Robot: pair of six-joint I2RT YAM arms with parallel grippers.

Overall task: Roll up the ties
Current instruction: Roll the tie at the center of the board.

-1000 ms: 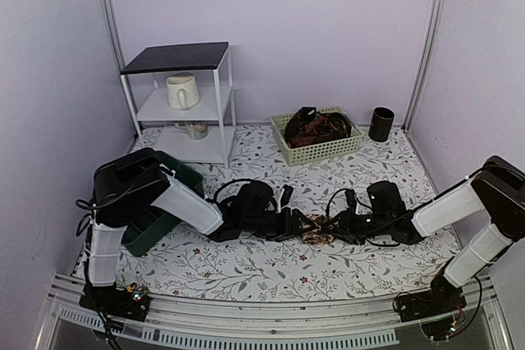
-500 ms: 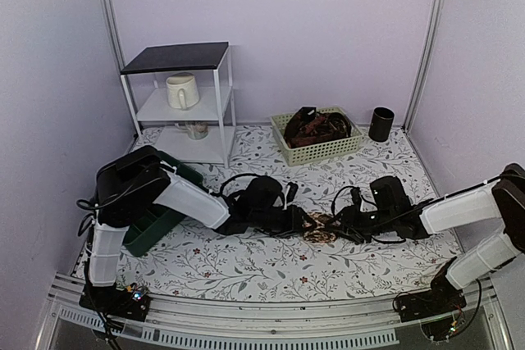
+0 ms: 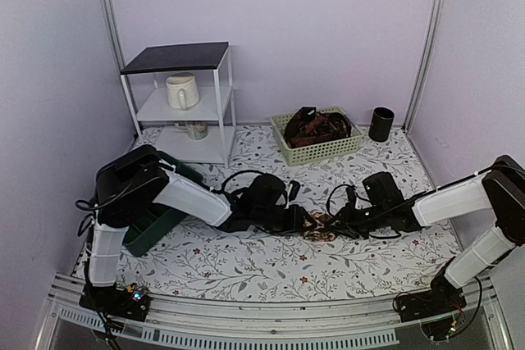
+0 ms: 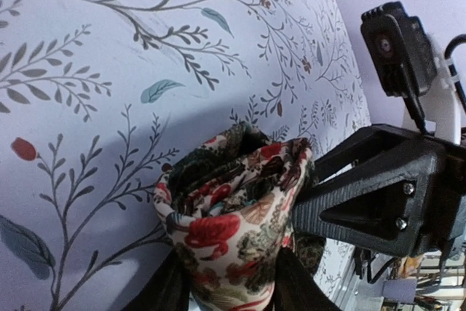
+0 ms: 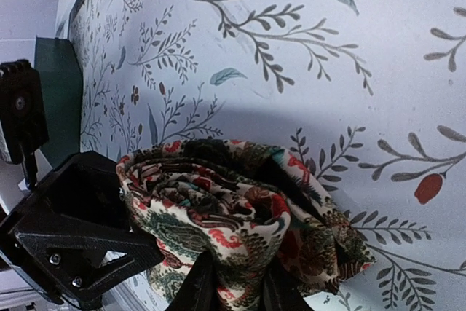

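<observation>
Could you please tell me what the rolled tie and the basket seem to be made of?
The tie looks like soft cloth, perhaps silk or polyester, mostly matt: it bends in rounded folds and carries a red, cream and dark floral print. The basket is probably moulded plastic, pale green and matt: its walls form a regular open lattice.

This is a robot test booth in a lab, not a lived-in room. Bare lilac walls (image 3: 328,30) and metal poles (image 3: 428,38) close in a small flower-patterned table (image 3: 246,264). Along the bottom edge, a left arm (image 3: 184,202) and a right arm (image 3: 451,201) are bolted to a metal rail (image 3: 271,338), with cables trailing. The few homely things include a shelf (image 3: 176,56) with a mug (image 3: 181,90) at upper left and a basket (image 3: 321,152) at centre.
</observation>
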